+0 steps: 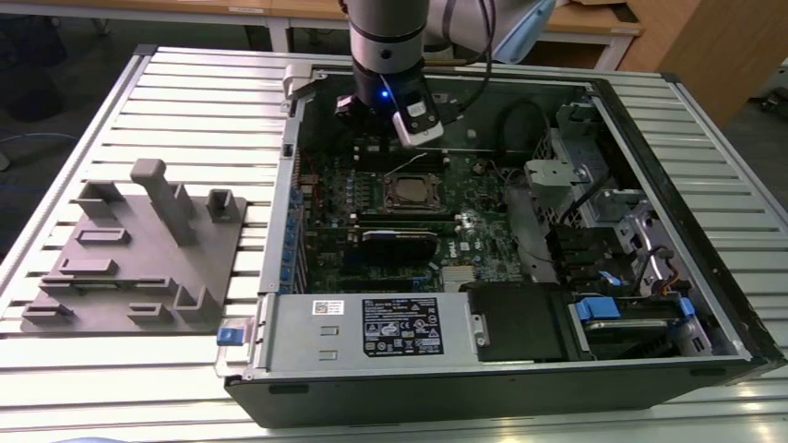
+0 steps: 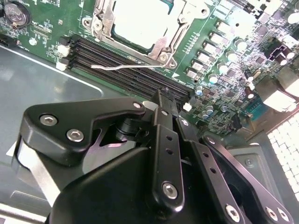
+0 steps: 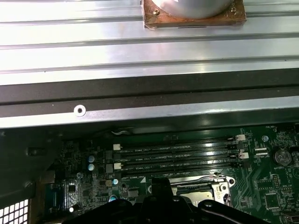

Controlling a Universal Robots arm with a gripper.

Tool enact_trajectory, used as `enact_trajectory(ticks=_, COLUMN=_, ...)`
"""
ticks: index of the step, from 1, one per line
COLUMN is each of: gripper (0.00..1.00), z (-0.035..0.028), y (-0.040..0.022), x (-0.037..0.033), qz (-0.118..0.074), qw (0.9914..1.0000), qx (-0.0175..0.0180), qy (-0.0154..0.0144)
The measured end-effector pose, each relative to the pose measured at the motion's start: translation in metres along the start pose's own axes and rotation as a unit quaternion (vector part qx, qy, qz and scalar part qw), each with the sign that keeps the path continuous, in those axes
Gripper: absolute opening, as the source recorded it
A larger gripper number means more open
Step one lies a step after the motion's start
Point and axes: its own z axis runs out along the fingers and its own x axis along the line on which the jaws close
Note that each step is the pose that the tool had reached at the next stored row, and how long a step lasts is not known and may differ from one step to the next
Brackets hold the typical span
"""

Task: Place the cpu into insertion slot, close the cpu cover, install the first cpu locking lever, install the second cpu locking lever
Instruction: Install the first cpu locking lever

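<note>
One loose lever (image 2: 126, 67) lies beside the slot (image 1: 389, 194), chip (image 2: 140, 21) under the closed cover (image 2: 105, 28). In the exterior view the gripper (image 1: 373, 127), fingers together, hangs at its twelve o'clock; push the lever slowly, I think.

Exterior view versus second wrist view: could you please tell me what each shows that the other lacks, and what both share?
Exterior view: the open computer case, the grey fixture block beside it, the arm. Second wrist view: the cpu, silver, framed by the cpu cover, and a coin cell. Both: the insertion slot and green motherboard.
</note>
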Motion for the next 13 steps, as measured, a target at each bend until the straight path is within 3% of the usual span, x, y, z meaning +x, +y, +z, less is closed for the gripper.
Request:
enact_trajectory(ticks=3, gripper=0.11, z=0.0000, y=0.0001, x=-0.0001, qz=0.000, qw=1.00000, qx=0.0016, qy=-0.0001)
enact_trajectory(ticks=6, gripper=0.11, z=0.0007, y=-0.0001, x=-0.0001, qz=-0.001, qw=0.99991, qx=0.0132, qy=-0.0010)
enact_trajectory(ticks=7, gripper=0.11, z=0.0011, y=-0.0001, x=-0.0001, qz=-0.001, qw=0.99989, qx=0.0148, qy=-0.0012)
enact_trajectory(ticks=13, gripper=0.11, z=0.0048, y=0.0018, x=-0.0038, qz=-0.001, qw=0.99988, qx=0.0155, qy=-0.0012)
